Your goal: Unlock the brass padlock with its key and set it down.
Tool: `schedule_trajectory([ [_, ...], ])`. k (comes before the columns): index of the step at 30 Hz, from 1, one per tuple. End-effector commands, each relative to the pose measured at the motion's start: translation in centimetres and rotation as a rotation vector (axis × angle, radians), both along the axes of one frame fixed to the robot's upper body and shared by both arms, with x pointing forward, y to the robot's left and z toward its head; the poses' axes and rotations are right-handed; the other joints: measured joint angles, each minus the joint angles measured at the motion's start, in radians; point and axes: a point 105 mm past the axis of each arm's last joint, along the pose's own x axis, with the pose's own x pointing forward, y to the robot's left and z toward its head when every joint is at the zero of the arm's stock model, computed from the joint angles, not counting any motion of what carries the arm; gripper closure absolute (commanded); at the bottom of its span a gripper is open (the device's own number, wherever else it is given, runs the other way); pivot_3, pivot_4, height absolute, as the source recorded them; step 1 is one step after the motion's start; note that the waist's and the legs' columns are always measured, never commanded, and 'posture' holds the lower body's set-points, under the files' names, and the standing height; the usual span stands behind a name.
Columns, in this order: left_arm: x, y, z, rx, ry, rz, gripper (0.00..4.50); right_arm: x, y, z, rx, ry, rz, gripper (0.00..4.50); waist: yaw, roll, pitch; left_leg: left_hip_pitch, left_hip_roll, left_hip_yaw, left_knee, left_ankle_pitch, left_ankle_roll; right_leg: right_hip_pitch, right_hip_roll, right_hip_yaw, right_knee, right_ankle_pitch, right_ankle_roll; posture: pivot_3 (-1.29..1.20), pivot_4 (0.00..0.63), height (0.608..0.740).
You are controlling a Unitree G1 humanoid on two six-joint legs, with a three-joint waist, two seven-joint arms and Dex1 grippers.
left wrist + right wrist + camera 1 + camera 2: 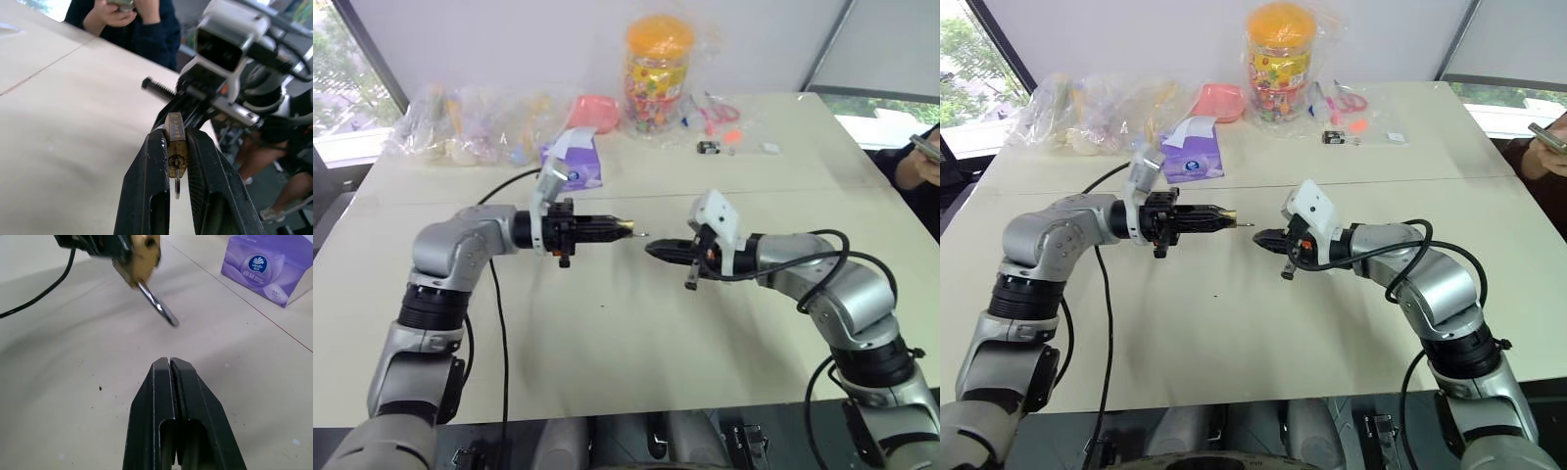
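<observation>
Brass glints between our left gripper's (pixel 177 147) black fingers, which are clamped on the brass padlock (pixel 175 149) and hold it above the table (pixel 607 372), well in front of the purple tissue box (pixel 573 162). From our left wrist we see only a narrow edge of the padlock, the rest hidden by the two fingers, with a thin silvery piece (pixel 176 186) hanging from its near end; we cannot tell whether that is the key or the shackle. From our right wrist a silvery loop (pixel 159 308) juts from the brass body, blurred at its tip. Our right gripper (pixel 169 363) is pressed shut on nothing, pointing at the padlock from just beside it, not touching. Farther from the padlock than the tissue box, clear bags (pixel 470 127) and a candy jar (pixel 656 73) blur together.
</observation>
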Motion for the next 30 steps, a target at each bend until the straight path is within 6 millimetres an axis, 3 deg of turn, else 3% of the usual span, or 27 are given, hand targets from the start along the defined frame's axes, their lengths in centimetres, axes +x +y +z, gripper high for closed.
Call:
schedule_trajectory([
  [1,0.3,-0.4,-2.1,0.027,0.066,0.015,4.5,-1.5,-1.4,-1.1,-0.089,-0.016,0.033,4.48,0.004,0.0,0.0,0.0,0.0,0.0,0.0,0.0,0.0,0.0,0.0,0.0,0.0,0.0,0.0,0.0,0.15,0.737],
  [5,1.5,-1.6,-4.3,-0.055,0.343,0.065,4.5,-2.7,-3.5,-2.7,-0.178,0.0,0.013,4.48,0.012,-0.001,0.0,-0.001,-0.001,0.001,0.0,0.0,0.0,0.0,-0.001,-0.001,-0.002,0.0,0.001,0.0,0.15,0.737],
  [14,3.7,-3.5,-10.5,0.016,0.734,0.238,4.5,-2.6,-5.0,-2.5,-0.169,-0.025,-0.087,4.48,0.013,-0.001,0.0,0.0,0.0,0.0,0.001,0.0,0.0,0.0,0.001,-0.001,-0.001,0.0,0.001,0.0,0.15,0.737],
  [19,4.6,-3.4,-12.2,0.096,0.705,0.312,4.5,-2.8,-4.8,-2.5,-0.165,-0.035,-0.092,4.48,0.018,-0.001,-0.001,0.003,-0.001,0.0,0.001,0.0,0.0,0.003,0.0,-0.001,-0.001,0.0,0.001,0.0,0.15,0.737],
  [24,4.4,-3.5,-12.6,0.214,0.489,0.272,4.5,-2.7,-4.7,-2.4,-0.165,-0.047,-0.101,4.48,0.016,-0.001,-0.002,0.004,0.0,0.0,0.001,0.0,0.0,0.004,0.0,-0.001,-0.001,0.0,0.001,0.0,0.15,0.737],
  [26,4.2,-3.6,-12.9,0.263,0.385,0.254,3.45,-2.7,-4.7,-2.4,-0.166,-0.05,-0.101,4.5,0.016,0.0,-0.002,0.004,0.0,0.0,0.001,0.0,0.0,0.004,0.001,-0.001,-0.001,0.001,0.0,0.0,0.15,0.737],
  [30,4.4,-3.6,-12.7,0.286,0.308,0.261,1.92,-2.5,-4.5,-2.4,-0.164,-0.058,-0.099,4.5,0.023,0.0,-0.002,0.003,0.0,0.0,0.0,0.0,0.0,0.004,0.0,0.0,-0.002,0.0,0.0,0.0,0.15,0.737],
])
